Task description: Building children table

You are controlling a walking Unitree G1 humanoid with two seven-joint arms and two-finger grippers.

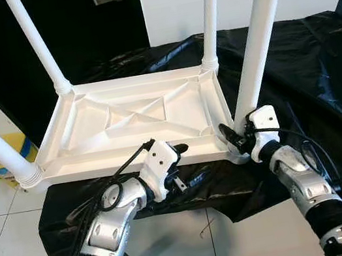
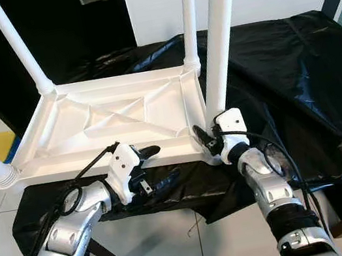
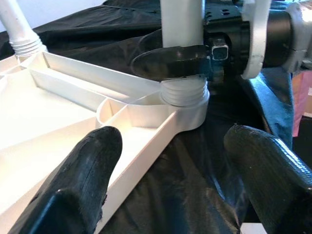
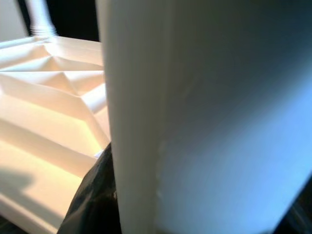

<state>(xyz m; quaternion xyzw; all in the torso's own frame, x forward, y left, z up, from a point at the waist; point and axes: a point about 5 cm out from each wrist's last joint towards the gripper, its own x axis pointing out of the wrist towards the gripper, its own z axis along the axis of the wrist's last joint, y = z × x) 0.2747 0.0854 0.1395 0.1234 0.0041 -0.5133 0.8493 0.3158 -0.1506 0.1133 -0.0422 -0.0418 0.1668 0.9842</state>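
Left eye view: claws working at the near edge of an upturned children's table

Head views are showing the white children's table (image 1: 136,117) lying upside down on a black-draped tabletop (image 1: 319,68), legs pointing up. The right claw (image 1: 239,137) is gripping the near-right leg (image 1: 256,46) just above its threaded socket (the wrist camera is pressed against it). The left claw (image 1: 179,166) is hovering at the table's near edge, fingers (image 3: 92,165) spread wide, holding nothing.

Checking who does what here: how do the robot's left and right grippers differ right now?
The right gripper is shut on the white table leg near its base; the left gripper is open, holding nothing. The right sits at the tabletop's near corner; the left straddles its near edge. Both have black fingers.
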